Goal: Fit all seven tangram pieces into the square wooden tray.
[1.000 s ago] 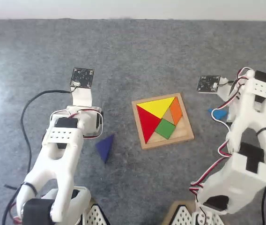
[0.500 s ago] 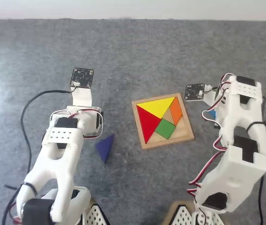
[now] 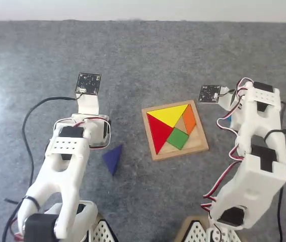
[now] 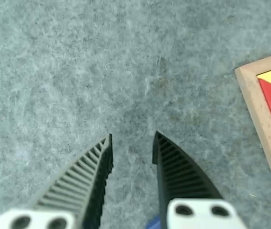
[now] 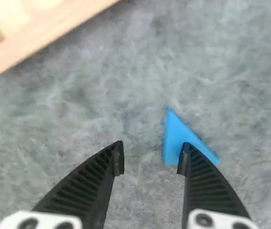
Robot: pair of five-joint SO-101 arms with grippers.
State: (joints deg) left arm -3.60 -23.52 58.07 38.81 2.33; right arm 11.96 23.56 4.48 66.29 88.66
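The square wooden tray (image 3: 202, 145) lies mid-table and holds a yellow triangle (image 3: 169, 115), a red triangle (image 3: 157, 133), a green square (image 3: 177, 137) and an orange piece (image 3: 189, 119). A dark blue triangle (image 3: 113, 158) rests on the mat beside my left arm (image 3: 70, 148). My left gripper (image 4: 132, 137) is open over bare mat, with the tray's corner (image 4: 257, 102) off to one side. My right gripper (image 5: 151, 147) is open low over the mat. A light blue triangle (image 5: 182, 139) lies against one of its fingers, and in the high view this triangle (image 3: 227, 121) is mostly hidden under the right arm (image 3: 256, 128).
Grey felt mat (image 3: 143, 55) covers the whole table, with wide free room at the back. A black cable (image 3: 29, 118) loops beside the left arm. The tray's edge (image 5: 35, 28) sits a short way from the right gripper.
The right arm has swung toward the tray, bringing its wrist over the light blue triangle. The left arm and the pieces have stayed put.
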